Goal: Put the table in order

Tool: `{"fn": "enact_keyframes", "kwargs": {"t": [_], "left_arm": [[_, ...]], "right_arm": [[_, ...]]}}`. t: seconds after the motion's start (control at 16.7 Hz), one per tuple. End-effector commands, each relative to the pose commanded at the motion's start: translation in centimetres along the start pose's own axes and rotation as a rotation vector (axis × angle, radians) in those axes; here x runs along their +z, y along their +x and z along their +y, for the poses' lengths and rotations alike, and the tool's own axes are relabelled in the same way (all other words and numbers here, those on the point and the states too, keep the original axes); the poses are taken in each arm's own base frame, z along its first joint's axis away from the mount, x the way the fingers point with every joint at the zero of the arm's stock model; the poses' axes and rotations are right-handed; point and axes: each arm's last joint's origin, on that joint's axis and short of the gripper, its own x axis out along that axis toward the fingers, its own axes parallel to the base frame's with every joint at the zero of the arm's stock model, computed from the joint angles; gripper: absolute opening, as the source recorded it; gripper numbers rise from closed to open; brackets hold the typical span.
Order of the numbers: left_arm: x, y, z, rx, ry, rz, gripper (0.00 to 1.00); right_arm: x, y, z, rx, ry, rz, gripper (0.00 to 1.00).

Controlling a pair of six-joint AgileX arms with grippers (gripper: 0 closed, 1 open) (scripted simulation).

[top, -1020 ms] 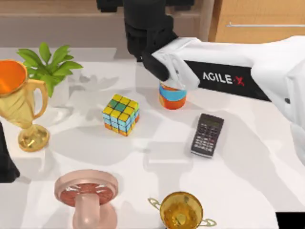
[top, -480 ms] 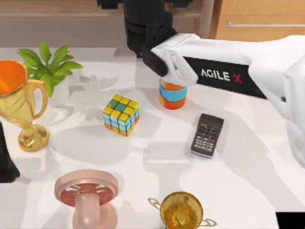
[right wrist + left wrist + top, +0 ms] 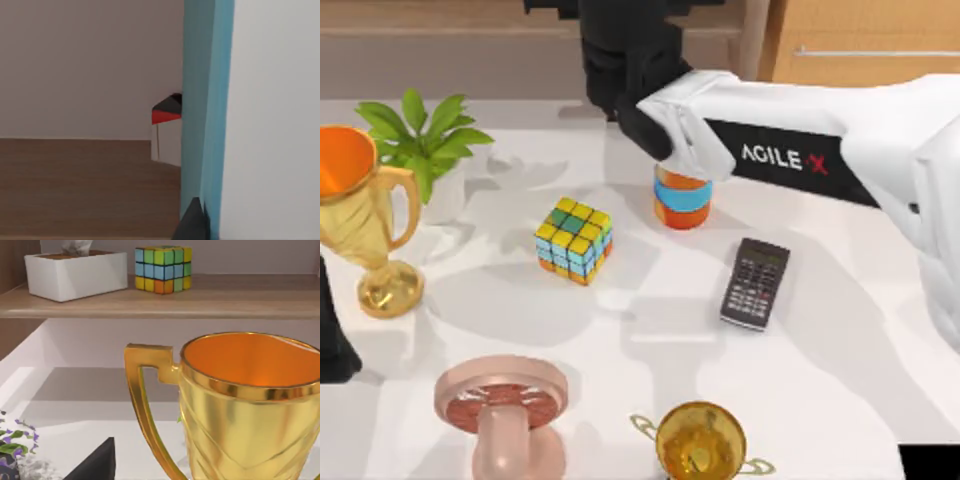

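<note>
The white table [image 3: 840, 350] holds a colourful cube [image 3: 574, 240], an orange and blue cup [image 3: 682, 198], a black calculator [image 3: 756, 283], a tall gold trophy [image 3: 360, 220], a second gold trophy [image 3: 700, 440], a pink dumbbell [image 3: 500, 408] and a potted plant [image 3: 425, 140]. My right arm reaches across the table's back, and its dark gripper [image 3: 625, 70] hangs over the back edge by the shelf. In the right wrist view a flat white thing with a blue edge [image 3: 207, 100] stands very close above a wooden surface [image 3: 75, 185]. My left gripper [image 3: 330, 345] is parked at the left edge, facing the tall trophy [image 3: 250, 405].
A brown wooden shelf [image 3: 225, 300] runs behind the table with a white tissue box [image 3: 75, 272] and another colourful cube [image 3: 162, 267] on it. A light-wood drawer unit [image 3: 860, 45] stands at the back right. Bare tabletop lies right of the calculator.
My right arm has shifted slightly toward the back of the table, uncovering more of the cup. Nothing on the table has moved.
</note>
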Motion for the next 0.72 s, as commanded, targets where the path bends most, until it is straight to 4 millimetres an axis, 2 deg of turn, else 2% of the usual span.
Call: {"fn": "enact_keyframes", "kwargs": {"t": [0.18,0.72], "left_arm": [[0.00,0.00,0.00,0.000,0.000,0.000,1.00],[0.00,0.00,0.00,0.000,0.000,0.000,1.00]], "right_arm": [[0.00,0.00,0.00,0.000,0.000,0.000,0.02],[0.09,-0.14,0.14,0.004,0.002,-0.001,0.00]]}}
